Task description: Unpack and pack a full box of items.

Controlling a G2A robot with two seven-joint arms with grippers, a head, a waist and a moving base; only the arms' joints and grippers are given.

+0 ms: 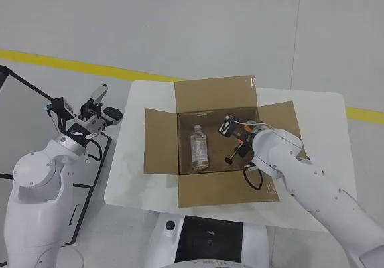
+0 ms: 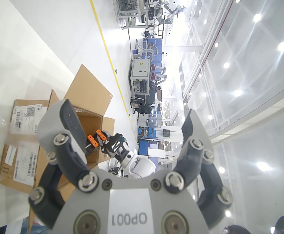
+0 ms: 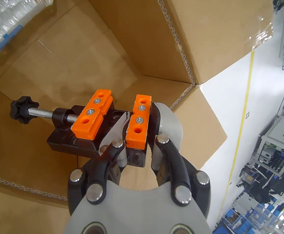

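An open cardboard box sits on the white table. Inside it lies a clear plastic water bottle. My right gripper is shut on one orange jaw block of a small black vise with a threaded screw and black knob, held above the box's right side. The vise also appears beyond the box flap in the left wrist view. My left gripper hangs open and empty off the table's left edge, pointing sideways.
The box's four flaps are folded outward; its left side wall carries white labels. A black frame stands left of the table. Bare tabletop lies right of the box.
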